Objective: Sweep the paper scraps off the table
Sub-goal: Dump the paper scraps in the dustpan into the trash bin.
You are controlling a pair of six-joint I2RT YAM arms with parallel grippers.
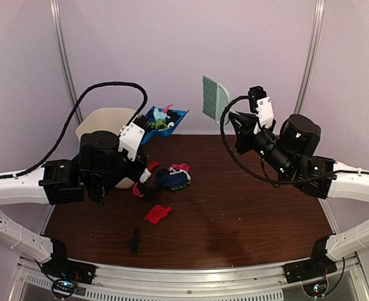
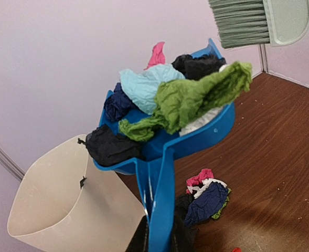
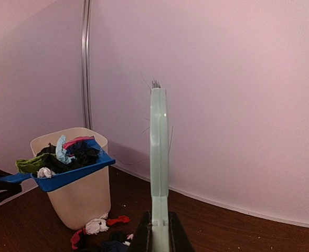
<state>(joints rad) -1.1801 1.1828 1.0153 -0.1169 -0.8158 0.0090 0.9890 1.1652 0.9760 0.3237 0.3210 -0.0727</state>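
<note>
My left gripper (image 2: 159,239) is shut on the handle of the blue dustpan (image 2: 206,137), which it holds raised and tilted beside the rim of a cream bin (image 2: 54,205). The pan is heaped with paper scraps (image 2: 185,100) in green, light blue, black and pink. More paper scraps (image 1: 168,179) lie in a pile on the table (image 1: 253,219), with a red one (image 1: 158,214) and a black one (image 1: 135,239) nearer the front. My right gripper (image 3: 159,236) is shut on the pale green brush (image 3: 159,157) and holds it high, bristles pointing left, off the table.
The cream bin (image 1: 99,122) stands at the back left corner, against the pink wall. The silver front rail (image 1: 190,276) runs along the near edge. Black cables (image 1: 234,157) loop from both arms above the table.
</note>
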